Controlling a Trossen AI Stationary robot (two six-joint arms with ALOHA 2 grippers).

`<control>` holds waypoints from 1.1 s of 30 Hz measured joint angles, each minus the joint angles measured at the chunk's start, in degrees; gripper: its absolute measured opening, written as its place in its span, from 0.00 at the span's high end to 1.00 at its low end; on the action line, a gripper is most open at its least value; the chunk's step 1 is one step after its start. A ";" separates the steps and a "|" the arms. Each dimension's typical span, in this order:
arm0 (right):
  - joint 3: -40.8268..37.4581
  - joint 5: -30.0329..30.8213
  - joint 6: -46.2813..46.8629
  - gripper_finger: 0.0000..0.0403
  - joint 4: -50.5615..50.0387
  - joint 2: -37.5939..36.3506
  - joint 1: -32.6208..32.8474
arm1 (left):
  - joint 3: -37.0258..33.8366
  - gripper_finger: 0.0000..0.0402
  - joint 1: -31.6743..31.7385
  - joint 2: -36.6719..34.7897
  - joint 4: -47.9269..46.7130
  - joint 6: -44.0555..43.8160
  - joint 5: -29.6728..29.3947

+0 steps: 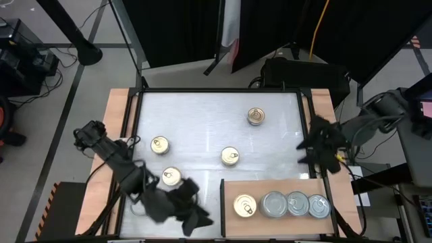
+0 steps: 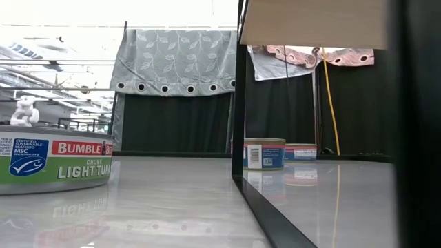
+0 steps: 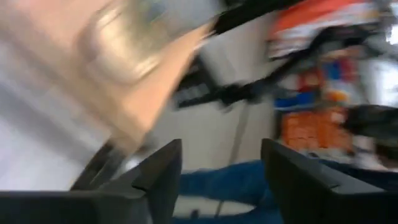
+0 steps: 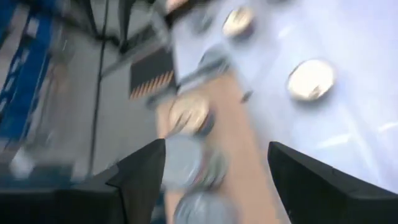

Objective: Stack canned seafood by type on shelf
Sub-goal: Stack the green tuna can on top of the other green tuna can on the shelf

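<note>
The shelf (image 1: 283, 189) is a light-brown board at the table's near right. On it stand a gold-topped can (image 1: 245, 206) and three silver-topped cans (image 1: 298, 204) in one row. Several gold-topped cans (image 1: 229, 156) stand loose on the white tabletop, one (image 1: 171, 177) close beside my left arm. My left gripper (image 1: 201, 219) hovers open near the table's near edge, left of the shelf, with nothing between its fingers (image 3: 221, 180). My right gripper (image 1: 309, 152) hangs open above the table's right side, beyond the shelf's far edge, also holding nothing (image 4: 217, 180).
A wooden strip (image 1: 118, 135) runs along the table's left side and another (image 1: 324, 108) along its right. A black frame (image 1: 219, 91) borders the tabletop. In the low view a tuna can (image 2: 55, 165) stands near at left, two more (image 2: 264, 153) farther back.
</note>
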 joint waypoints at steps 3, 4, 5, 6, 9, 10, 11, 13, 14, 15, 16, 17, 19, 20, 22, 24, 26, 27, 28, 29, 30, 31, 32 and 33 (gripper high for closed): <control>-0.02 8.51 1.13 0.34 -0.04 -1.26 0.00 | 0.00 0.54 -2.87 1.45 -10.52 -12.03 -2.50; -0.02 11.14 1.39 0.35 -0.04 -1.55 -0.02 | 0.00 0.57 -3.75 2.29 -13.19 -15.27 -3.11; -0.02 13.29 1.49 0.36 -0.01 -1.69 -0.02 | 0.00 0.59 -4.37 3.37 -15.23 -17.98 -3.33; -0.02 15.25 1.48 0.36 -0.01 -1.79 -0.04 | 0.00 0.61 -4.87 4.50 -16.68 -20.51 -3.32; -0.02 18.33 1.24 0.37 0.09 -1.78 -0.04 | -0.02 0.66 -6.22 8.84 -17.75 -26.14 -3.10; -0.02 18.33 0.87 0.38 0.14 -1.76 -0.06 | -0.02 0.68 -6.46 10.42 -16.76 -27.11 -2.57; -0.02 18.10 0.33 0.38 0.10 -1.75 -0.07 | -0.02 0.69 -6.60 11.99 -15.23 -27.89 -2.08; -0.02 17.53 -0.62 0.38 -0.07 -1.77 -0.07 | -0.01 0.71 -6.74 14.94 -10.93 -28.22 -1.42; -0.02 17.03 -1.01 0.38 -0.30 -1.77 -0.07 | -0.01 0.72 -6.74 16.42 -8.37 -28.27 -0.93; -0.02 16.23 -1.44 0.38 -0.80 -1.77 -0.07 | 0.00 0.73 -6.74 17.68 -5.79 -28.30 -0.43; -0.02 15.52 -1.93 0.38 -1.54 -1.79 -0.07 | -0.02 0.74 -6.71 18.93 -3.23 -28.31 -0.11; -0.02 14.91 -2.33 0.38 -2.57 -1.79 -0.07 | 0.00 0.75 -6.63 20.01 -0.66 -28.56 0.04; -0.02 14.67 -2.60 0.38 -5.39 -1.85 -0.07 | 0.00 0.77 -6.57 21.56 2.29 -29.48 -0.32; -0.02 14.66 -2.57 0.38 -6.67 -1.88 -0.07 | 0.00 0.79 -6.55 21.97 2.47 -29.78 -0.53; -0.02 14.65 -2.24 0.38 -8.81 -1.90 -0.07 | 0.79 0.81 -6.42 22.49 -0.56 -29.98 -0.61; -0.02 14.66 -2.14 0.38 -9.54 -1.88 -0.09 | 1.72 0.84 -6.20 22.53 -7.90 -30.44 1.46; -0.02 14.64 -2.12 0.38 -9.50 -1.88 -0.09 | 2.44 0.87 -5.88 22.53 -15.79 -31.18 4.52; -0.02 14.64 -2.12 0.38 -9.52 -1.88 -0.09 | 2.74 0.88 -5.75 22.53 -19.57 -31.31 5.48; -0.02 14.64 -2.18 0.38 -9.52 -1.88 -0.09 | 2.91 0.88 -5.63 22.55 -22.66 -31.45 6.21; -0.02 14.64 -2.24 0.38 -9.50 -1.88 -0.09 | 2.95 0.89 -5.45 22.55 -24.61 -31.45 7.03; -0.02 14.64 -2.31 0.38 -9.52 -1.88 -0.09 | 2.99 0.89 -5.21 22.55 -25.82 -31.40 8.42; -0.02 14.64 -2.27 0.38 -9.52 -1.88 -0.09 | 3.02 0.89 -4.97 22.55 -26.87 -31.27 9.79; -0.02 14.64 -2.15 0.38 -9.52 -1.88 -0.09 | 3.02 0.89 -4.75 22.55 -27.99 -31.24 10.60; -0.02 14.64 -2.09 0.38 -9.52 -1.88 -0.09 | 3.02 0.89 -4.57 22.55 -28.78 -31.26 10.81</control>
